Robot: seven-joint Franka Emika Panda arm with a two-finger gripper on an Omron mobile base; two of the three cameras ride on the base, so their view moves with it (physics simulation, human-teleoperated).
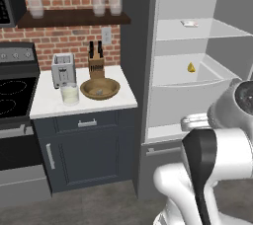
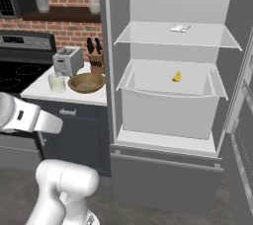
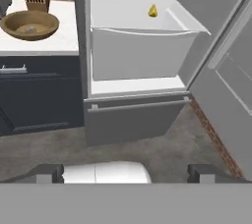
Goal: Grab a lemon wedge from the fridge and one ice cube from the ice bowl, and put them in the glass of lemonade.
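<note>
Step in hand, as I judged it: going for the lemon wedge (image 2: 177,77), first pick of the task. Fridge (image 2: 116,31) stood open; wedge sat on the white drawer w/ nothing touching it, toward the back right. Gripper (image 3: 126,174) was spread fully apart, empty, well short of the fridge and higher than the wedge, pointed at the fridge's bottom section & floor.

Next move prob. calls for reaching fwd over the drawer's front lip, then coming down on the wedge; it's tiny, so alignment matters.

Ice bowl (image 1: 100,88) sat on the white counter (image 1: 44,105) left of the fridge, glass of lemonade (image 1: 69,94) just beside it on its left. A small pale lump in the bowl was likely the ice cube (image 1: 100,91), too blurred to be sure.

Views: the hand view showed the fingertips (image 3: 50,173) spread. Base views showed the flat white packet (image 2: 180,28) on the upper shelf, plus toaster (image 1: 63,69). Hand view cut off the glass.
</note>
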